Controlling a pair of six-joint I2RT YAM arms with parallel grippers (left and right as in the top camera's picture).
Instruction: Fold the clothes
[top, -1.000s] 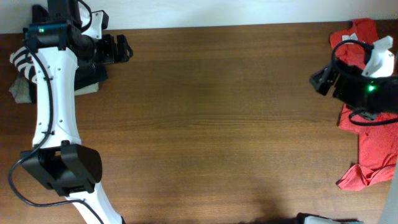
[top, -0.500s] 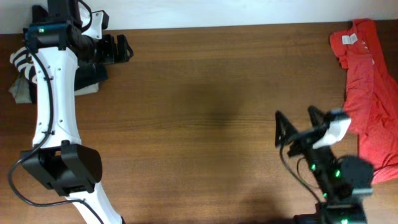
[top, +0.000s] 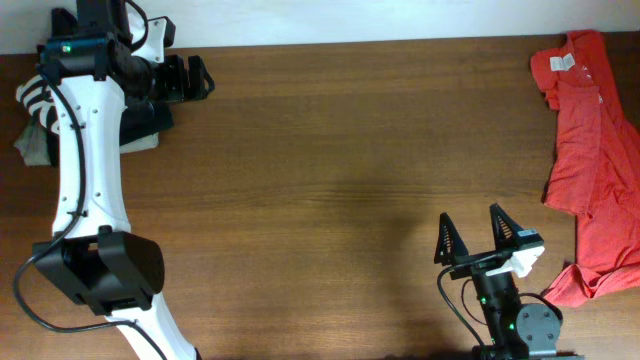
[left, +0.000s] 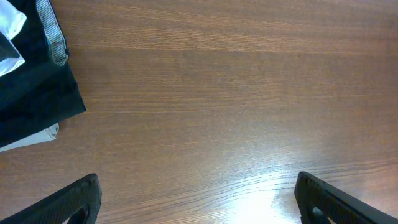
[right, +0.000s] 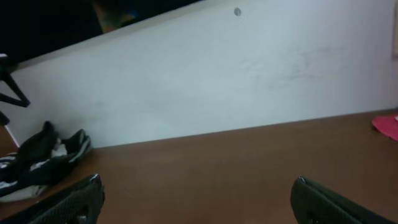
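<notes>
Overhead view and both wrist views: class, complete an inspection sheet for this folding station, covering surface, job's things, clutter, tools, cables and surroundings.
Surface: brown wooden table, bare across the middle.
Job's things: red-orange T-shirt crumpled at the right edge, running out of the picture; dark clothes pile with a striped piece, at the far left corner.
Clutter: nothing seen.
Tools: left tool open, empty, beside the dark clothes pile; right tool open, empty, over bare wood near the front edge.
Cables: black cable looping by the left arm's base.
Surroundings: white wall behind the table.
</notes>
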